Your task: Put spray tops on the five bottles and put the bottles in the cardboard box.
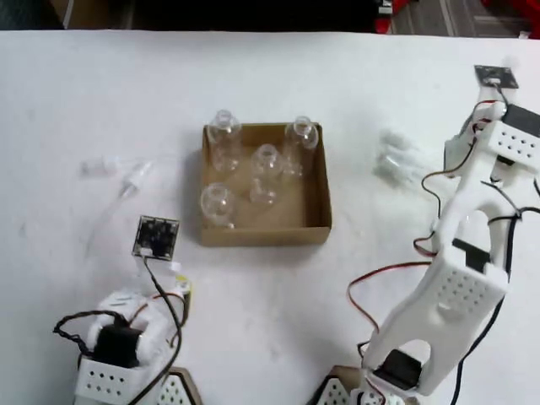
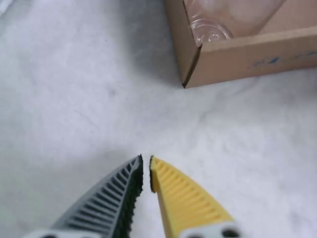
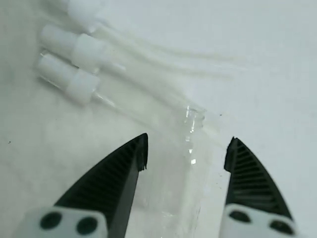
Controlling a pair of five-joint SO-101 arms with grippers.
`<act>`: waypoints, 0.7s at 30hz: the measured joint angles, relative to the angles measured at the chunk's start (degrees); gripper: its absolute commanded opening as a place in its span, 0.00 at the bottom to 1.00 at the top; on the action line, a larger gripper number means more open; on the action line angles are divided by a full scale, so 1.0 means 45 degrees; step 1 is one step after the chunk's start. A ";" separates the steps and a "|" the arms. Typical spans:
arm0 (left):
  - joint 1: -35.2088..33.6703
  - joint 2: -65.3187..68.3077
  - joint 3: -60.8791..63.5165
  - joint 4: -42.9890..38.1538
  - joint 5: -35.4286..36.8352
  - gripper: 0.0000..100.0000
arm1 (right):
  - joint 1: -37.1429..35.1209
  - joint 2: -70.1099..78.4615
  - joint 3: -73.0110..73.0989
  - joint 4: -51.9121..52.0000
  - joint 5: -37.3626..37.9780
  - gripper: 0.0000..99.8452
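Observation:
The cardboard box (image 1: pixel 319 198) sits mid-table with several clear uncapped bottles (image 1: pixel 265 165) standing in it. Another clear bottle (image 3: pixel 184 166) lies on the table between the black fingers of my right gripper (image 3: pixel 187 148), which is open around it without touching. Just beyond its mouth lie white spray tops (image 3: pixel 77 82) with long thin tubes, seen as a pale cluster (image 1: pixel 396 160) right of the box. My left gripper (image 2: pixel 146 171) is shut and empty, low over bare table near the box's front left corner (image 2: pixel 190 74). More spray tops (image 1: pixel 118 169) lie left of the box.
The left arm's base (image 1: pixel 118 354) sits at the near left edge and the right arm (image 1: pixel 460 287) stretches up the right side. Red and black wires (image 1: pixel 380 278) loop beside the right arm. White table (image 1: pixel 270 76) stretches behind the box.

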 measured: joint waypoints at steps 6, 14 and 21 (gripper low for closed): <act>0.0000 0.0000 0.0000 0.0000 0.0000 0.03 | 0.0000 0.2344 -0.2657 0.1192 0.0000 0.23; 0.0000 0.0000 0.0000 0.0000 0.0000 0.03 | 0.0234 0.5099 -0.6349 0.2520 -0.0039 0.23; 0.0000 0.0000 0.0000 0.0000 0.0000 0.03 | 0.0527 0.5978 -0.7326 0.2618 -0.0039 0.22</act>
